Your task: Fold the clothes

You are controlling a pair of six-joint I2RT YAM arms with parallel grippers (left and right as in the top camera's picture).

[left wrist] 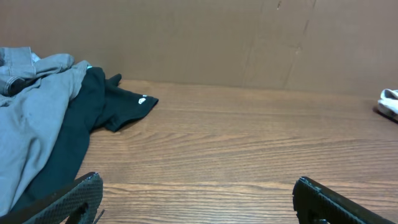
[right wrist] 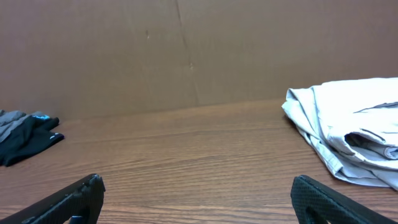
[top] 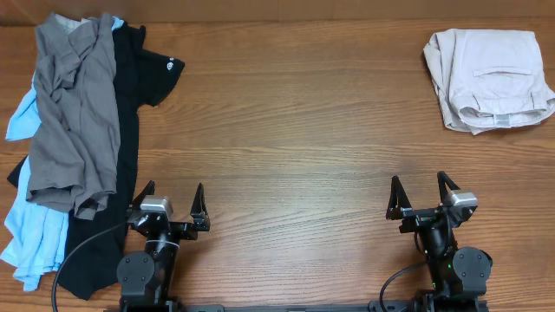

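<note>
A pile of clothes lies at the table's left: a grey-olive garment (top: 74,113) on top, a black T-shirt (top: 130,95) under it, and a light-blue shirt (top: 35,234) at the bottom left. The grey garment (left wrist: 31,130) and black T-shirt (left wrist: 118,106) also show in the left wrist view. A folded pale beige garment (top: 487,78) lies at the far right and shows in the right wrist view (right wrist: 348,134). My left gripper (top: 170,198) is open and empty beside the pile's right edge. My right gripper (top: 422,191) is open and empty, well short of the folded garment.
The wooden table (top: 295,130) stretches between the pile and the folded garment. A brown cardboard wall (left wrist: 249,37) stands behind the table. A black cable (top: 74,251) runs over the black T-shirt beside the left arm's base.
</note>
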